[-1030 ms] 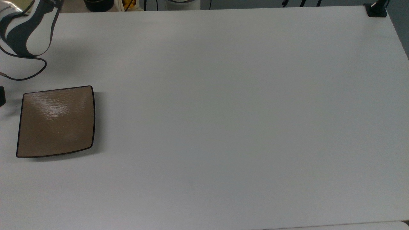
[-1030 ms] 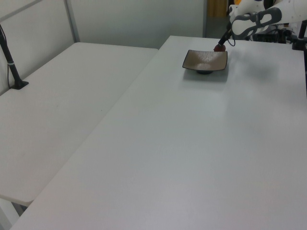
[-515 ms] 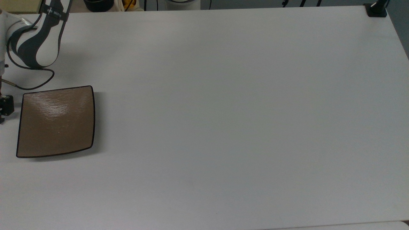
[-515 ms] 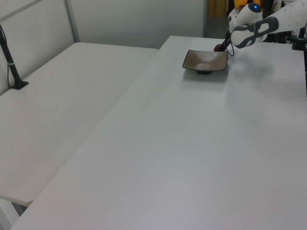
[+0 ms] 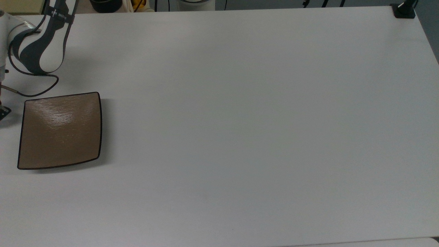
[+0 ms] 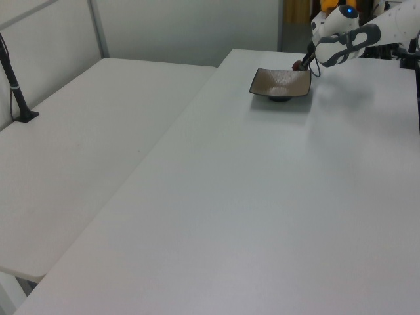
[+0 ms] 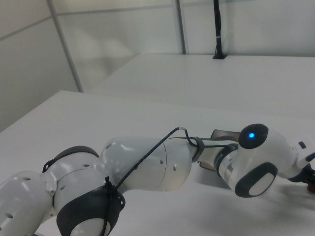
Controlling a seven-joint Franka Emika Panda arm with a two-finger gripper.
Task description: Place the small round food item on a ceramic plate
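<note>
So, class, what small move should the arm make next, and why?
Probably finish closing the gripper and lift straight up: in the left view the small round food item sits at its tip, just past the plate's far edge.

The black two-finger gripper (image 5: 2,112) was cut off by the top view's left edge — only a dark corner of it showed, just beside the square tan-brown ceramic plate (image 5: 60,132). In the left view the small glossy reddish-brown food lump (image 6: 298,65) sat at the plate's far rim, too small to tell whether it touched. In the right view the white arm (image 7: 147,167) hid most of the plate — the lump was clipped at the right view's right edge.
</note>
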